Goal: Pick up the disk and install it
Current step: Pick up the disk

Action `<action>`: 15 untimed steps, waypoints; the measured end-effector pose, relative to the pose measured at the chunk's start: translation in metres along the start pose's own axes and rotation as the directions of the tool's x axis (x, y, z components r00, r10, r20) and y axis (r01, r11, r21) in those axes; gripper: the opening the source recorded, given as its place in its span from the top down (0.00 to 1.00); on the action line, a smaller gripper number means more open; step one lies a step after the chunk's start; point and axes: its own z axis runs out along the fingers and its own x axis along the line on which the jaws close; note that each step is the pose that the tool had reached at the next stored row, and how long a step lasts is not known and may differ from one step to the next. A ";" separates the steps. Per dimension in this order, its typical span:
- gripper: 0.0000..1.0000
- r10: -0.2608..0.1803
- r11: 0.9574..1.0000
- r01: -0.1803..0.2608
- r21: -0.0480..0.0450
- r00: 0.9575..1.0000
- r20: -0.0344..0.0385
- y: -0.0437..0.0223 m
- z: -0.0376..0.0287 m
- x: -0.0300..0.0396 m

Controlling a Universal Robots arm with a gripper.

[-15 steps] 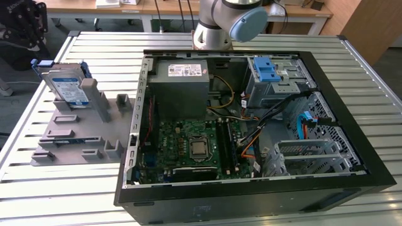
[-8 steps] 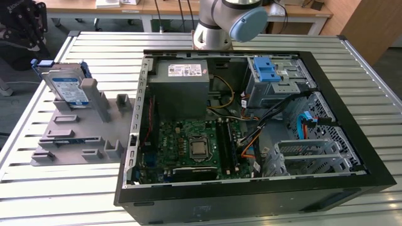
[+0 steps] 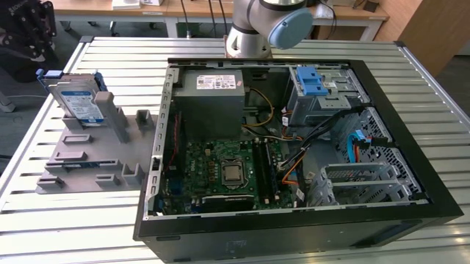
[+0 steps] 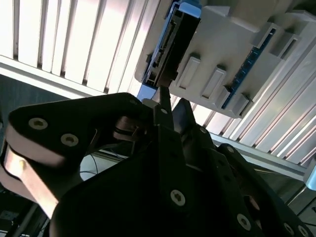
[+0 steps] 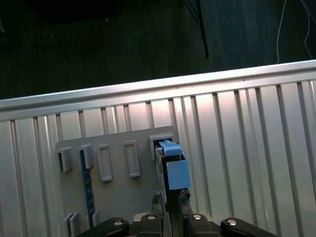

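**Exterior view.** The disk [image 3: 79,102] stands upright on its edge in a slot at the far end of a grey holder [image 3: 88,165]. The holder lies on the slatted metal table [image 3: 59,231] at the exterior view's left, just beside the open computer case [image 3: 294,223]. The arm [image 3: 264,22] rises behind the case.

**First wrist view.** The disk [image 5: 177,170] is seen edge-on with its blue rail facing the camera, seated in the holder [image 5: 121,192]. The gripper [image 5: 170,198] is at the disk's near end with its fingers parted, one to each side. Whether they touch the disk cannot be made out.

**Second wrist view.** The gripper [image 4: 173,101] tips appear to sit just short of the disk [image 4: 165,47], which stands in the holder [image 4: 222,44].
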 end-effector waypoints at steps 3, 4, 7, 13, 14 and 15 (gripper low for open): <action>0.65 -0.042 0.999 0.042 -0.002 0.999 -0.001 0.0001 0.0005 0.0001; 0.65 -0.056 0.998 0.056 -0.002 0.998 -0.001 0.0001 0.0006 0.0002; 0.53 -0.080 0.997 0.080 -0.003 0.997 -0.002 0.0010 0.0010 0.0004; 0.47 -0.088 0.996 0.088 0.006 0.996 -0.001 0.0021 0.0013 0.0005; 0.47 -0.095 0.995 0.095 0.006 0.995 -0.001 0.0023 0.0017 0.0006; 0.47 -0.102 0.995 0.102 0.006 0.995 -0.001 0.0027 0.0022 0.0006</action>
